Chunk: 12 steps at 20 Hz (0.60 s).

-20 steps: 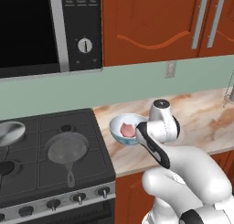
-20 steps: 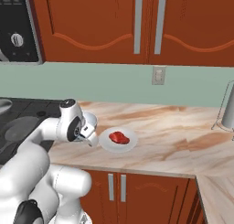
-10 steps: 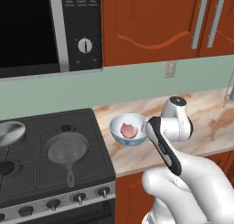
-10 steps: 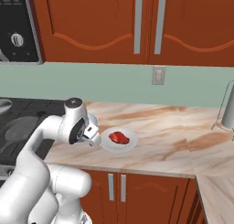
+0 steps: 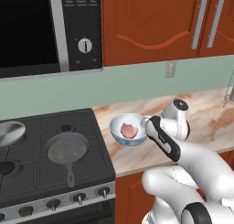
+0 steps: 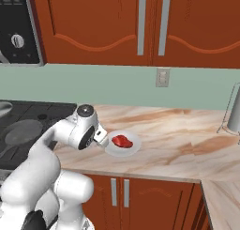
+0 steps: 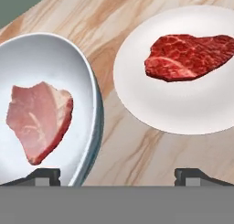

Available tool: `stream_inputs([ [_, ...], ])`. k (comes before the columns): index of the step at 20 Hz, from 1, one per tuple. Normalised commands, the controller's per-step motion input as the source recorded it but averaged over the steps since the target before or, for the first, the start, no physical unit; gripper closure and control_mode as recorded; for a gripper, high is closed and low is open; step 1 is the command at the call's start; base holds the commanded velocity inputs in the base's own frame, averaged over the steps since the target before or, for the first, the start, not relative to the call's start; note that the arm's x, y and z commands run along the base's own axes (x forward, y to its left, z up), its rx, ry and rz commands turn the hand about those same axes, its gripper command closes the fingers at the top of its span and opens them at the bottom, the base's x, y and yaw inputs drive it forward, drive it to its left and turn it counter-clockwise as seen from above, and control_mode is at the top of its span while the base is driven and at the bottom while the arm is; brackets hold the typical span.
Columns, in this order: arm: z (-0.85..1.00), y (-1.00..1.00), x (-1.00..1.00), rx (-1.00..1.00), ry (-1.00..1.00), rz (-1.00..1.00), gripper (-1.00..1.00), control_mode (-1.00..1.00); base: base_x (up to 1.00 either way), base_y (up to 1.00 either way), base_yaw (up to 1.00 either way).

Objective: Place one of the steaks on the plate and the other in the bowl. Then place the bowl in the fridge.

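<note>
Between bowl and plate, hovered with gripper spread wide and empty, bowl rim just left of centre, nearer the left fingertip.

The arm is glossy white, built of thick rounded segments with bulbous elbows. Dark grey bands mark the joints, and a long dark strip runs along one link. A round dark cap tops the wrist joint. The gripper has two small, dark, blocky finger tips
</note>
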Motion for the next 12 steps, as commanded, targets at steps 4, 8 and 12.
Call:
stream_inputs([
  [4, 0.50, -0.17, 0.79, 0.00, 0.31, 0.00, -1.00, -1.00, 0.00, 0.00, 0.00],
  [8, -0.02, 0.01, 0.42, 0.00, 0.07, 0.01, -1.00, -1.00, 0.00, 0.00, 0.00],
  [12, -0.36, -0.02, 0.24, 0.05, 0.01, 0.04, -1.00, -1.00, 0.00, 0.00, 0.00],
])
